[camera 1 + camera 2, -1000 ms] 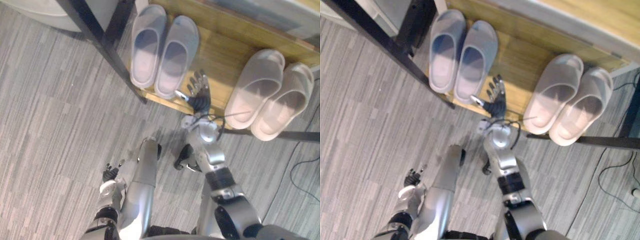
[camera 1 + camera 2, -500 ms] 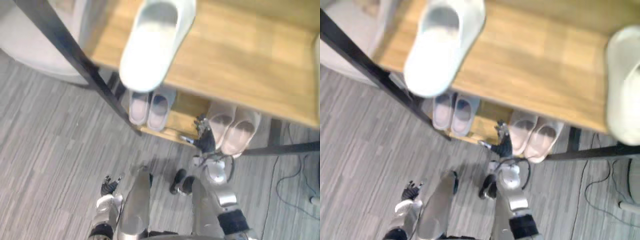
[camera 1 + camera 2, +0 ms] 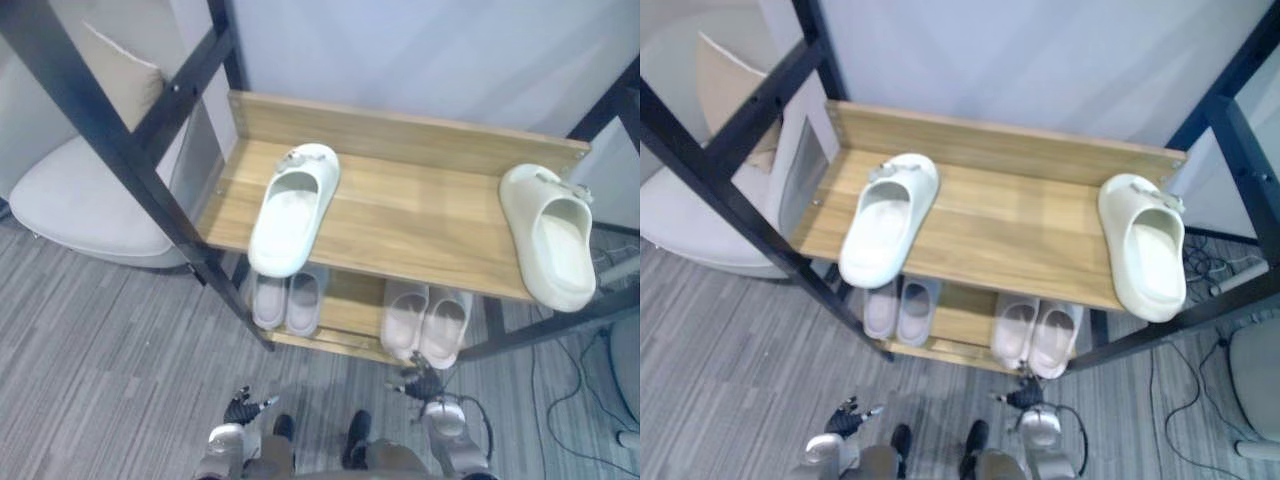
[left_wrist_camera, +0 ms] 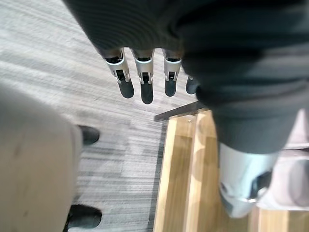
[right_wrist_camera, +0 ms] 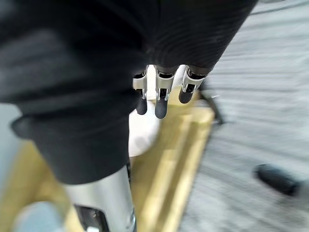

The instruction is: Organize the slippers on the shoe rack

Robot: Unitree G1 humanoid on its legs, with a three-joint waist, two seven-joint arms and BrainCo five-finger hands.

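The wooden shoe rack has black posts and two shelves. On its top shelf lie two white slippers far apart: one at the left front, overhanging the edge, and one at the right end. The lower shelf holds a pale lilac pair and a pinkish pair. My right hand hangs open just in front of the lower shelf, below the pinkish pair, its fingers straight and empty. My left hand is open low over the floor, its fingers holding nothing.
A pale rounded seat stands to the left of the rack behind a slanted black post. Cables trail on the grey carpet at the right, beside a chair base.
The camera has risen and pulled back, so the top shelf and its two white slippers now show. The right hand stays open by the lower shelf's front; the left stays low.
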